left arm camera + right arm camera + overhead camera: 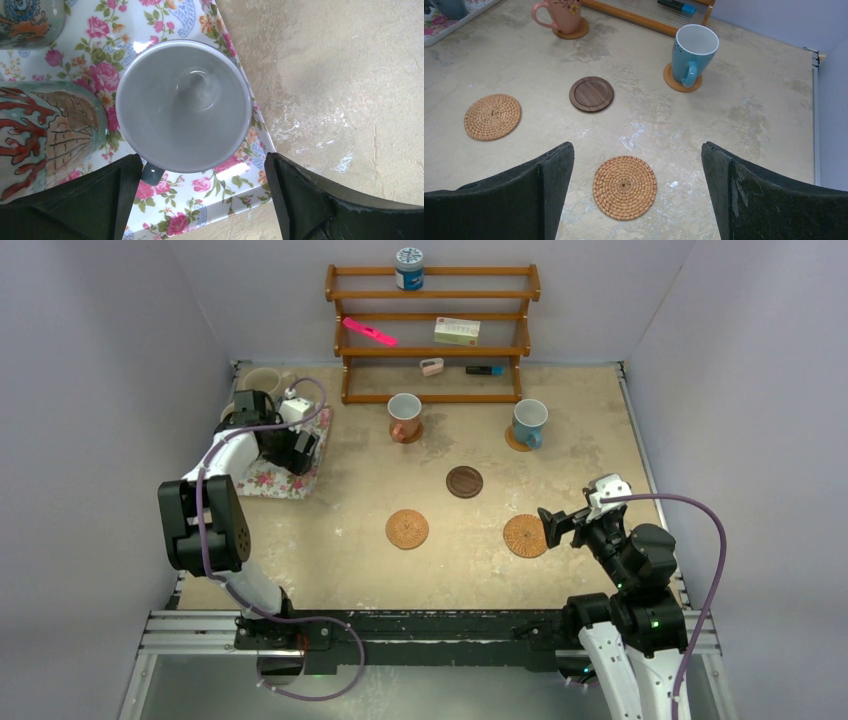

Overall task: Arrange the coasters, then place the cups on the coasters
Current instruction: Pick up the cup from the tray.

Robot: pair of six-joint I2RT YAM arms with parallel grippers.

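Note:
A small grey-blue cup stands upright on the floral mat, seen from straight above. My left gripper is open, with its fingers on either side just short of the cup's rim and handle. In the top view the left gripper hangs over the mat. My right gripper is open above a woven coaster. Another woven coaster and a dark brown coaster lie bare. A pinkish cup and a blue cup each stand on a coaster.
Two painted cream mugs stand on the mat left of the grey cup. A wooden shelf at the back holds a blue-and-white canister and small items. Grey walls close in the sides.

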